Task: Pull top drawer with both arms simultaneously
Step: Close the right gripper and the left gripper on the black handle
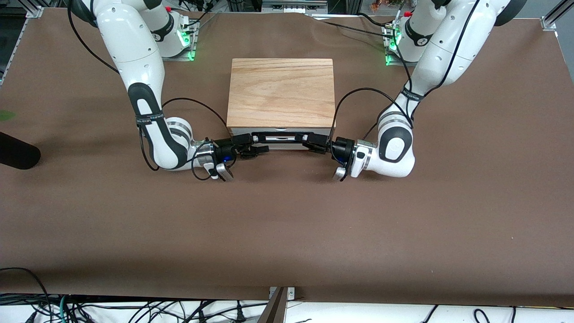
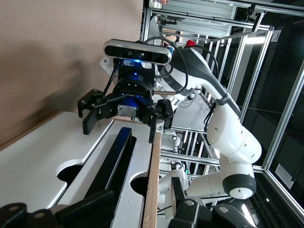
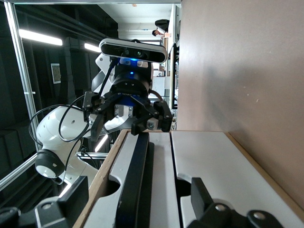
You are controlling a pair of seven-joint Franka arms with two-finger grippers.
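Wood-grain lid panel point(image 1: 281, 89) on a low box, mid-table between the two arm bases, on a brown table covering point(image 1: 287, 233). Just under that lid, on the face nearer the front camera: shallow top drawer with a white front panel point(image 3: 159, 161) and a thin black bar handle point(image 1: 280, 136) across it. Looks pushed all the way in, or near enough. Can't spot any tray wood poking out.

Right arm's small black two-finger gripper point(image 1: 258, 144) parked at the handle end toward the right arm's end of the table, left arm's matching gripper point(image 1: 308, 142) at the end toward the left arm's. Both with fingers spread, straddling the bar rather than pinching it. Plain enough in each wrist view, looking along the handle at the other claw. No squeeze, so no pull yet.

Guessing a light, stiff little tray, sliding easy unless pulled crooked. Thin, hard, probably slick bar, so better to close squarely on it near each end. Worth matching both pulls straight toward the front camera; otherwise likely to rack and jam, or drag the whole box along. Second white drawer front point(image 3: 213, 156) right below it: leave alone.
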